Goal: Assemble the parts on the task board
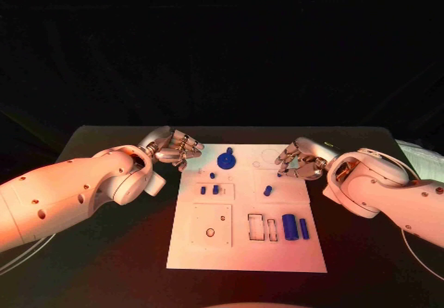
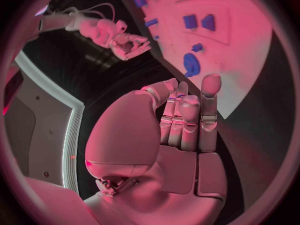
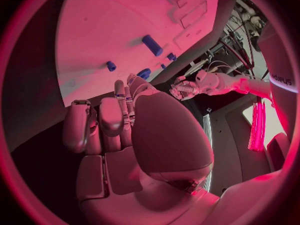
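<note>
Both empty: left hand (image 1: 176, 148) and right hand (image 1: 301, 159) flank the task board (image 1: 246, 256); fingers loosely curled.

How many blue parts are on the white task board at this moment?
8 on the task board: a round gear-like part, a tiny one, a pair, one mid-right, one small by the right hand, two cylinders. The hands may hide others.

Head camera overhead; wrist cameras behind palms
</note>
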`<action>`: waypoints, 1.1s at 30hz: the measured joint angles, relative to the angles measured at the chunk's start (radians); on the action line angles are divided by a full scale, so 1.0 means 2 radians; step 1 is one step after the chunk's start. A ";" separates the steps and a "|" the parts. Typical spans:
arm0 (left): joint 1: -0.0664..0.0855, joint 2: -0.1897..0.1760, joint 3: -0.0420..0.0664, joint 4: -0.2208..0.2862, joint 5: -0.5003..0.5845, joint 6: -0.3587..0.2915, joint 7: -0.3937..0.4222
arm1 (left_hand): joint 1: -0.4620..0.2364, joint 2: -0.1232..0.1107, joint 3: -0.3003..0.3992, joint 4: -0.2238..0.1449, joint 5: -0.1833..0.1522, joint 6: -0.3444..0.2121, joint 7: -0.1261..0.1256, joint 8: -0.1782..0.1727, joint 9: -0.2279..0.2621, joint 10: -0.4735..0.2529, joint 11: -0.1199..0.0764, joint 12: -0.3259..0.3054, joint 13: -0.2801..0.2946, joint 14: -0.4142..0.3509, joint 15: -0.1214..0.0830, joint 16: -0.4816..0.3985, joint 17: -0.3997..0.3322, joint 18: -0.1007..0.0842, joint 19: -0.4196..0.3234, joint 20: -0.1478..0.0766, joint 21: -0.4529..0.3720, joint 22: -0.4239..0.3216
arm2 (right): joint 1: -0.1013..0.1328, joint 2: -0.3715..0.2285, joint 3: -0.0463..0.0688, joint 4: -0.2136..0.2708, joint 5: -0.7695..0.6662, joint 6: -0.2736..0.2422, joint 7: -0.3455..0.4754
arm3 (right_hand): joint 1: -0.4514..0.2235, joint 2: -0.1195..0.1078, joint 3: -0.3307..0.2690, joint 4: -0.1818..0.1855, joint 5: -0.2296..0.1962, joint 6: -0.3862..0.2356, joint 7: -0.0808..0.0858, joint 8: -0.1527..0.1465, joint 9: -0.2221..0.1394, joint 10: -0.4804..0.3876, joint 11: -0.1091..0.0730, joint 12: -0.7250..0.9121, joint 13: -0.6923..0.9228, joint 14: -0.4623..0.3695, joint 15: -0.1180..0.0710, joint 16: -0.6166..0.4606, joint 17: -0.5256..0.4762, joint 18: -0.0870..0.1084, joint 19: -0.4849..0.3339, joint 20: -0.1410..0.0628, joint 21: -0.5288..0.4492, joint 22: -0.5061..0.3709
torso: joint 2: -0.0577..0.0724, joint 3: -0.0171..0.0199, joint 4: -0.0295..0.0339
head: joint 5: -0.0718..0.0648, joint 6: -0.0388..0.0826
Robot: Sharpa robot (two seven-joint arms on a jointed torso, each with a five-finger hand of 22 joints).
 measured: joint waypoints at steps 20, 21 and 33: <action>-0.003 -0.029 -0.006 0.043 0.325 -0.008 0.114 | -0.031 -0.001 -0.067 0.020 -0.004 0.003 -0.003 0.008 -0.005 0.001 -0.005 0.039 0.015 -0.006 -0.003 -0.004 -0.019 0.000 -0.004 -0.004 -0.038 -0.026 | -0.011 0.013 0.000 0.018 -0.198 0.039 -0.072 | -0.013 -0.016 0.027 0.013 -0.028 0.004 -0.002 -0.010 -0.002 0.002 -0.001 -0.015 -0.044 -0.001 -0.014 -0.010 -0.009 0.000 0.000 -0.011 -0.004 -0.007 | 0.001 0.0002 -0.0002 | -0.008 0.004; -0.003 -0.029 -0.006 0.043 0.327 -0.008 0.115 | -0.031 -0.001 -0.068 0.020 -0.005 0.003 -0.003 0.008 -0.005 0.001 -0.005 0.040 0.016 -0.006 -0.003 -0.004 -0.019 0.000 -0.004 -0.004 -0.038 -0.026 | -0.011 0.014 0.000 0.018 -0.200 0.039 -0.073 | -0.013 -0.016 0.028 0.012 -0.028 0.004 -0.002 -0.010 -0.002 0.002 -0.001 -0.015 -0.045 -0.001 -0.014 -0.010 -0.009 0.000 0.000 -0.011 -0.005 -0.007 | 0.001 0.0002 -0.0002 | -0.009 0.004; -0.004 -0.028 -0.006 0.044 0.341 -0.006 0.120 | -0.031 -0.001 -0.075 0.021 -0.006 0.000 -0.003 0.008 -0.006 -0.004 -0.003 0.044 0.017 -0.007 -0.003 -0.004 -0.020 0.000 -0.003 -0.004 -0.042 -0.030 | -0.017 0.028 -0.001 0.004 -0.211 0.052 -0.082 | -0.009 -0.016 0.060 0.009 -0.046 0.013 -0.011 -0.010 -0.001 0.008 -0.008 -0.015 -0.063 -0.001 -0.021 -0.013 -0.011 0.000 0.002 -0.016 -0.006 -0.008 | 0.001 0.0005 -0.0001 | -0.009 0.000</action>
